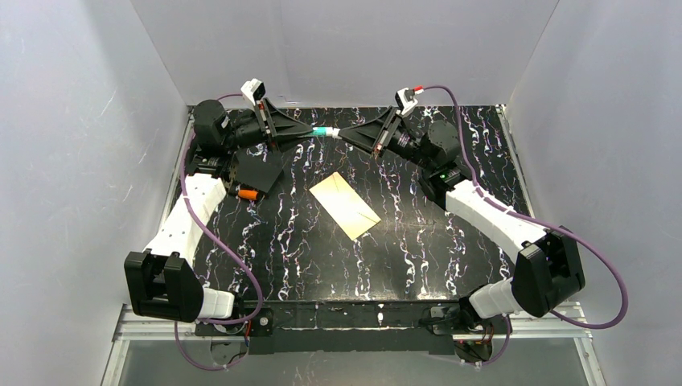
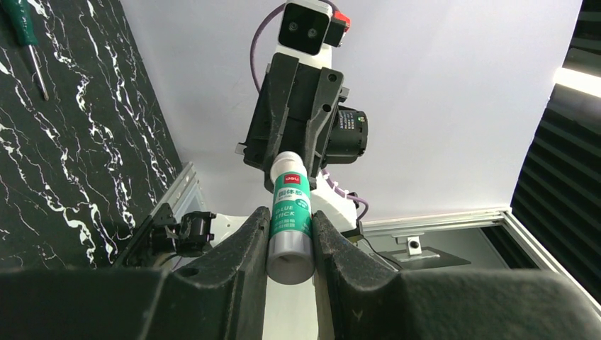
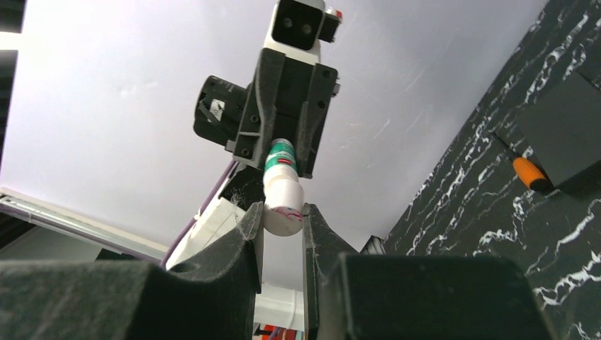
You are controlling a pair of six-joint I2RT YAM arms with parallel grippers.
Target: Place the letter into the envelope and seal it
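Left gripper [image 1: 310,130]: black, two wedge-shaped matte fingers, clamped on the labelled barrel of the cylindrical white plastic glue stick [image 1: 324,131]; in the left wrist view both fingers [image 2: 244,244] press its sides.
Right gripper [image 1: 342,133]: the same black two-finger build, clamped on the smooth white cap end of the glue stick; its own camera shows the cap [image 3: 283,207] pinched between the fingertips [image 3: 249,225].
Glue stick: one; a round tube with a glossy green label, a thin red band below the cap and a greyish-white base. It is held level in the air between the two grippers, which face each other tip to tip over the far part of the table.
Envelope [image 1: 344,206]: one; a flat, cream-yellow paper rectangle with faint diagonal fold lines. It lies askew at the middle of the table, well apart from both grippers. Whether its flap is down cannot be told.
Table [image 1: 418,241]: one; a black glossy top with white marble-like veining.
Black box [image 1: 257,170]: one; a matt black block standing near the left arm.
Orange-handled tool [image 1: 248,194]: one; a rounded orange grip just beside the black box.
Green-handled screwdriver [image 2: 21,21]: one; a slim metal shaft, lying on the table, seen only from the left wrist.
Grippers counted: two, both closed on the same tube.
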